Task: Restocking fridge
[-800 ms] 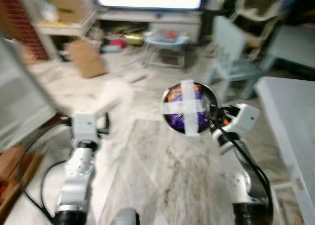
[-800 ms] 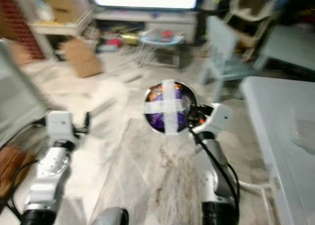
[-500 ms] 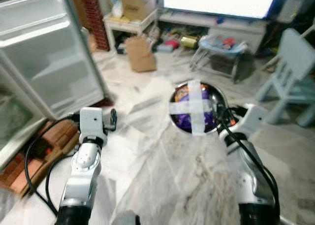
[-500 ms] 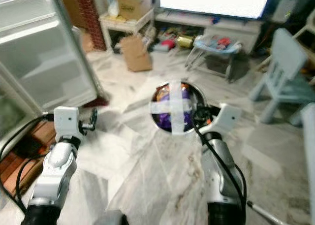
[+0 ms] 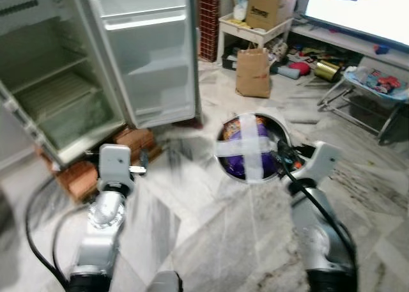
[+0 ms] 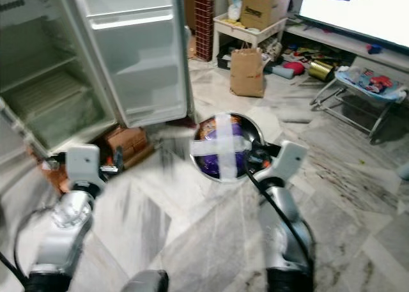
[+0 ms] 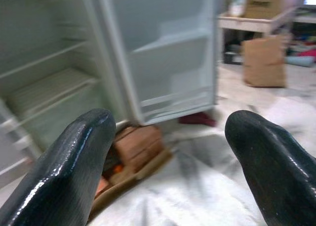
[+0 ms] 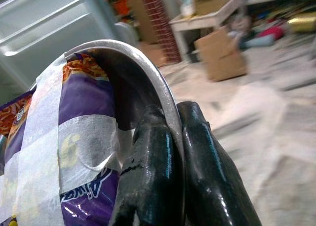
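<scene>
The robot stands before an open fridge (image 5: 70, 81), and it carries a metal bowl (image 5: 250, 148) in the right gripper (image 8: 173, 152).

The right gripper is clenched on the rim of the bowl: one black finger is inside the rim and the other is outside, as the right wrist view shows. The bowl is held up above the marble floor (image 5: 211, 234), tilted so its opening faces the camera, and a purple and orange packet (image 8: 79, 137) inside it is fixed with a cross of white tape (image 6: 220, 145). The left gripper (image 7: 168, 152) is released, its two fingers wide apart with nothing between them, and it points toward the fridge. The fridge door (image 5: 150, 49) is swung open, and the shelves inside look bare. Bricks (image 5: 131, 142) lie under the fridge. A brown paper bag (image 5: 253, 73) stands on the floor further back, near a low white table (image 6: 249, 27).
</scene>
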### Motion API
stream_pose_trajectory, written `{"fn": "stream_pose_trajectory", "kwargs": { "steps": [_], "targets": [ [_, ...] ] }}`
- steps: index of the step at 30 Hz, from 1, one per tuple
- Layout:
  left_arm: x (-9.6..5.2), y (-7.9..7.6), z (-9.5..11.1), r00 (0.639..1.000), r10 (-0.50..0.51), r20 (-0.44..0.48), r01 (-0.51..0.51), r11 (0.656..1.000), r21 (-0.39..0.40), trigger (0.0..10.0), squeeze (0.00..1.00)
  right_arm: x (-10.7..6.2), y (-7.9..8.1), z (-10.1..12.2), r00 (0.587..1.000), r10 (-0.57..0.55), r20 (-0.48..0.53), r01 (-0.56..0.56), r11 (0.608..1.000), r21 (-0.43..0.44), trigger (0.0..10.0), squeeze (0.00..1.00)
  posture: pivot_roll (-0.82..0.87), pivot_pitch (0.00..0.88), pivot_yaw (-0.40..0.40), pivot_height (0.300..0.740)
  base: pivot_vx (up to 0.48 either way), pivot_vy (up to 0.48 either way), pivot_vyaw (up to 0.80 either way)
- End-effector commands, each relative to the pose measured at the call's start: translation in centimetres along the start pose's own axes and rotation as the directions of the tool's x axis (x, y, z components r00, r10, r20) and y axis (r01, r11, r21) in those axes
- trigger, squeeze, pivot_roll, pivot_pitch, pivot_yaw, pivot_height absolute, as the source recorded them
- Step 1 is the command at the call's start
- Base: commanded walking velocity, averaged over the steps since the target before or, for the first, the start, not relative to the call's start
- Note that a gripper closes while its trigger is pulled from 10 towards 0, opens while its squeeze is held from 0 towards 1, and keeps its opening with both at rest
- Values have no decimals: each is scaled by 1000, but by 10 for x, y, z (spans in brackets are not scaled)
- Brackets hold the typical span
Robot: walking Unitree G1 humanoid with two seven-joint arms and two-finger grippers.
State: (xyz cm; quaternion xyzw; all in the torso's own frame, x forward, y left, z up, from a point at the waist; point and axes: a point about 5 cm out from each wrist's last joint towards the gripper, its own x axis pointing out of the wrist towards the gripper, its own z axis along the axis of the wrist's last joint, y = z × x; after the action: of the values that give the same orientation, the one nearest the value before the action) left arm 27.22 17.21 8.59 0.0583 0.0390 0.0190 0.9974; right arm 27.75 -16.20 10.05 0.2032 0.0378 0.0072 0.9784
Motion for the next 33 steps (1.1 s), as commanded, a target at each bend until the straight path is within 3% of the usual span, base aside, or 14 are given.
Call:
{"fn": "stream_pose_trajectory", "kwargs": {
  "steps": [1, 27, 33],
  "targets": [
    [-1, -2, 2, 1000, -16, 8, 16, 1000, -7, 10000, 0, 0, 3, 6, 999, 26, 26, -26, 1000, -9, 10000, 0, 12, 15, 2, 740, 0, 0, 800],
    [2, -13, 7, 994, -103, 41, 106, 993, -54, 10000, 0, 3, 6, 10, 997, 78, 30, -76, 996, -52, 10000, 0, 2, 0, -12, 740, 0, 401, 796],
    [2, -15, 8, 990, -133, 41, 136, 989, -57, 10000, 0, 4, 8, 11, 996, 82, 37, -80, 995, -55, 10000, 0, 4, 0, -16, 740, 401, 132, 788]
  ]
}}
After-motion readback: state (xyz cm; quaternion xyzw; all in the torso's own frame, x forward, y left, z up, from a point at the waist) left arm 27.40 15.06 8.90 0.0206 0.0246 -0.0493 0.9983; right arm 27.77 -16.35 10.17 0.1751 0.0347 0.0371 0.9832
